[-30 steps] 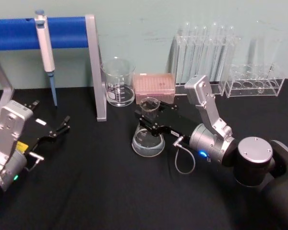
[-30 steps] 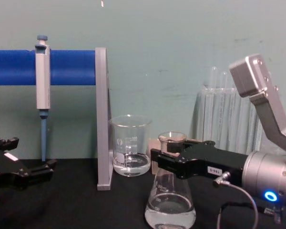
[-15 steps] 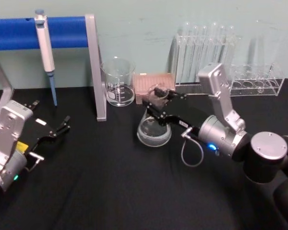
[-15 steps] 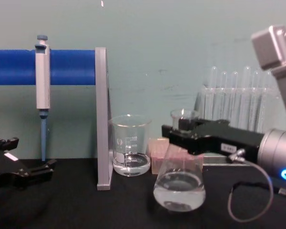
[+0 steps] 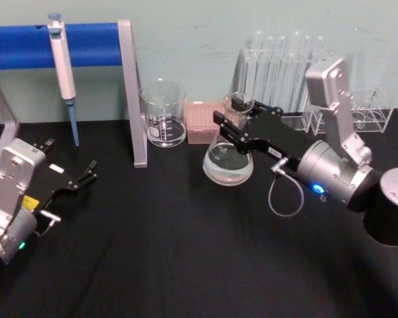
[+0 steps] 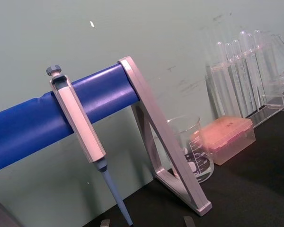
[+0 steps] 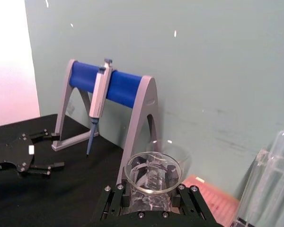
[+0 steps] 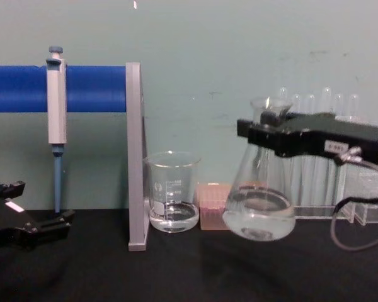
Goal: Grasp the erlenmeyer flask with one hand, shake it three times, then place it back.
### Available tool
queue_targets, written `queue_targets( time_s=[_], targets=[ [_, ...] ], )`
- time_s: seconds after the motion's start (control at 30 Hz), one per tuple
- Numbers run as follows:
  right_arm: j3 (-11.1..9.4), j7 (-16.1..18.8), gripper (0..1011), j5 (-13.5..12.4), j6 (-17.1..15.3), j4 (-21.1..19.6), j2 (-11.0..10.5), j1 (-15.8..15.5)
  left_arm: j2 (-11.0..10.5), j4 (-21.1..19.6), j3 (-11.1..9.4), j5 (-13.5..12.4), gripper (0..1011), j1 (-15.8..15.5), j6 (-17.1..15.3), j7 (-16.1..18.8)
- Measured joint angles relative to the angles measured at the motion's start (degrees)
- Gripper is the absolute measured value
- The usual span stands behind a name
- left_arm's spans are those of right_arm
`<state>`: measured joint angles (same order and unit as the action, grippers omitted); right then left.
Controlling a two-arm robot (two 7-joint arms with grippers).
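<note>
Right gripper (image 5: 239, 114) aloft, jaws clamped; left gripper (image 5: 87, 173) parked low, jaws apart.

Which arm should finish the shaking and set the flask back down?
Right. The right gripper is shut on the neck of the erlenmeyer flask and holds it tilted above the table. The left gripper sits open at the table's far left, well away from the flask.
</note>
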<state>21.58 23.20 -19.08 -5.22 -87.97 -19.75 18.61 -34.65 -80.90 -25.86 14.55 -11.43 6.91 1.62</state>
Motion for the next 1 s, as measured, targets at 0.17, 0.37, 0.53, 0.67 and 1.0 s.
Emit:
queue_targets(
  time_s=[0.17, 0.37, 0.53, 0.67, 1.0],
  targets=[
    [-1.06, 0.06, 450, -1.51, -0.86, -3.49, -1.65, -1.21, 0.00, 0.00, 0.00, 0.00, 1001, 0.00, 0.00, 0.00],
    [-1.68, 0.02, 451, -2.84, -1.09, -5.37, -2.88, -2.00, 0.00, 0.00, 0.00, 0.00, 1001, 0.00, 0.00, 0.00],
    [-1.84, -0.17, 450, -3.42, -1.01, -5.61, -3.39, -2.23, 0.00, 0.00, 0.00, 0.00, 1001, 0.00, 0.00, 0.00],
    [-1.88, -0.49, 451, -3.69, -0.68, -5.39, -3.51, -2.23, 0.00, 0.00, 0.00, 0.00, 1001, 0.00, 0.00, 0.00],
    [-1.69, -0.60, 451, -4.10, 0.12, -4.39, -3.57, -1.82, 0.00, 0.00, 0.00, 0.00, 1001, 0.00, 0.00, 0.00]
  ],
)
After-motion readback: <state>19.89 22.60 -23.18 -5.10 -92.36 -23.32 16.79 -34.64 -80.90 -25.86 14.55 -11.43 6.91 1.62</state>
